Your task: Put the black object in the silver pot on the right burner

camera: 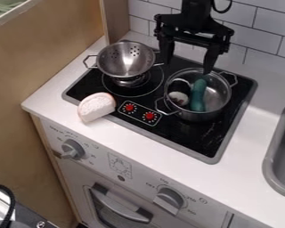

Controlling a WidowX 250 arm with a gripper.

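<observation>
In the camera view, the gripper (188,67) hangs with its fingers spread, gripping nothing. Below it, what seems the black object (179,93), pale at one end, lies inside the silver pot (209,115), beside a green piece (198,94). Best to lift straight clear of the rim. Past the pot from the gripper, small print surrounds the oven knobs (168,200).

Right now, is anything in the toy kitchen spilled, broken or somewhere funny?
One thing looks a bit odd: the pale rounded toy lies across the stove rim, partly on the white counter, not in a pot. The colander and silver pot stand upright, and I see no spill or damage.
</observation>
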